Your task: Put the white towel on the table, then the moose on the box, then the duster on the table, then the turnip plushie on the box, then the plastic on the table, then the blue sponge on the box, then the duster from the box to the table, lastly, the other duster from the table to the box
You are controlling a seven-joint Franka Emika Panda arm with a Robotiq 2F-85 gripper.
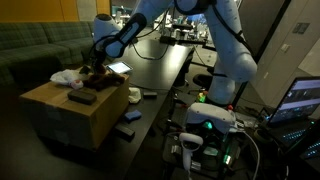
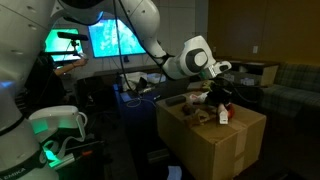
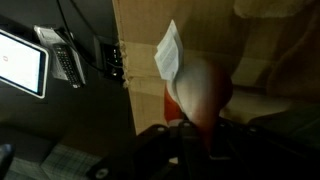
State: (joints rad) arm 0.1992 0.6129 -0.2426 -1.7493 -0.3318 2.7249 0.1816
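My gripper [image 3: 196,128] is shut on a soft red-and-white thing with a white tag, which looks like the turnip plushie [image 3: 195,85]. In both exterior views the plushie [image 2: 223,115] hangs from the gripper [image 2: 221,98] just above the flat top of the brown cardboard box [image 2: 225,150]. The gripper [image 1: 97,68] is over the far part of the box [image 1: 70,122]. A small flat bluish block, perhaps the blue sponge [image 1: 129,116], lies on the black table [image 1: 165,65] beside the box. The moose and the dusters I cannot make out.
A white crumpled thing [image 1: 65,76] and dark items [image 1: 81,97] lie on the box top. A lit tablet [image 3: 20,62] and a remote [image 3: 66,62] lie on the table by the box edge. Cables and gear crowd the table's far end. A sofa [image 1: 30,45] stands behind.
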